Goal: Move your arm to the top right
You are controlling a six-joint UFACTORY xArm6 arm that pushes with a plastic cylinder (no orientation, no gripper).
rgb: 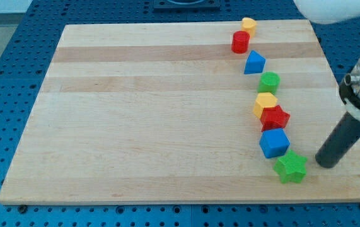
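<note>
Our arm carried no jaws at all, only a dark rod, and my tip (pixel 326 165) rested on the wooden board (pixel 154 113) near the view's bottom right corner, just to the right of the green star block (pixel 290 168) but not touching it. From there a loose chain of blocks ran up the board's right part toward the view's top. Just above and left of the green star sat the blue cube (pixel 273 142), close beside it. The red star block (pixel 275 117) came next, pressed against the yellow block (pixel 265 103) at its upper left; we could not make out that yellow block's shape for certain. Above these stood the green round block (pixel 269 81), then the blue block with a pointed top (pixel 254 62), a little apart. Farther up, the red cylinder (pixel 240 41) and a second, smaller yellow block (pixel 249 26) touched each other near the board's top edge. The strip of board between this chain and the right edge, leading to the top right corner, held no blocks. A blue perforated table (pixel 3 75) surrounded the board.
</note>
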